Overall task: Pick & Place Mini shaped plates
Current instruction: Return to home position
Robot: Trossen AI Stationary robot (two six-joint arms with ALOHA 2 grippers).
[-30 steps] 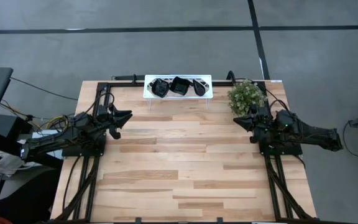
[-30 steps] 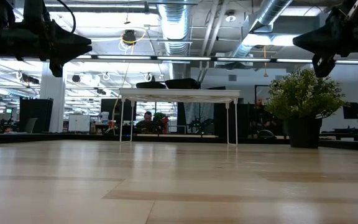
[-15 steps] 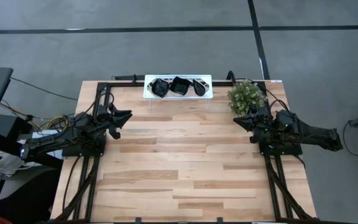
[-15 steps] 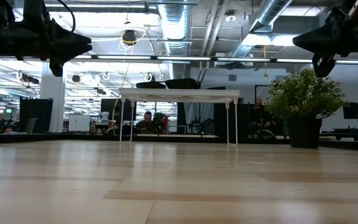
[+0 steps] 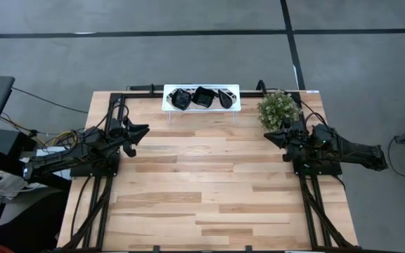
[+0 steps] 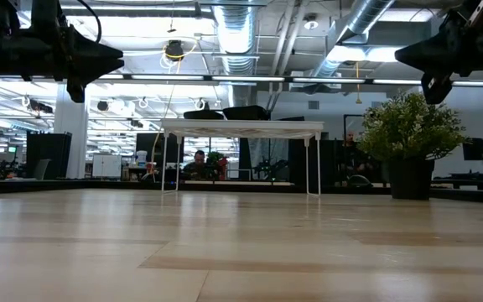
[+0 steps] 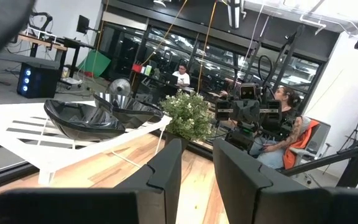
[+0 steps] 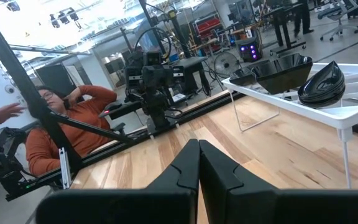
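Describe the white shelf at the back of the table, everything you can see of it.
The white shelf is a low rectangular stand with a slatted top on thin legs, plastic or painted metal. It stands level at the far edge of the table, beside the potted plant, and carries three groups of glossy black plates.

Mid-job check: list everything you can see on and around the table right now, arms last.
Plates: three stacks, black, on the white shelf; number per stack unclear.
Shelf: one, white, slatted, on legs, middle of the table's far edge.
Potted plant: one, green in a dark pot, far right corner beside the shelf.
Table: one, light wood.
People: several in the room beyond; the nearest, in an orange top, sits behind the left arm.
Left tool: one, dark, open, empty, raised over the table's left side.
Right tool: one, dark, shut, empty, raised by the plant.
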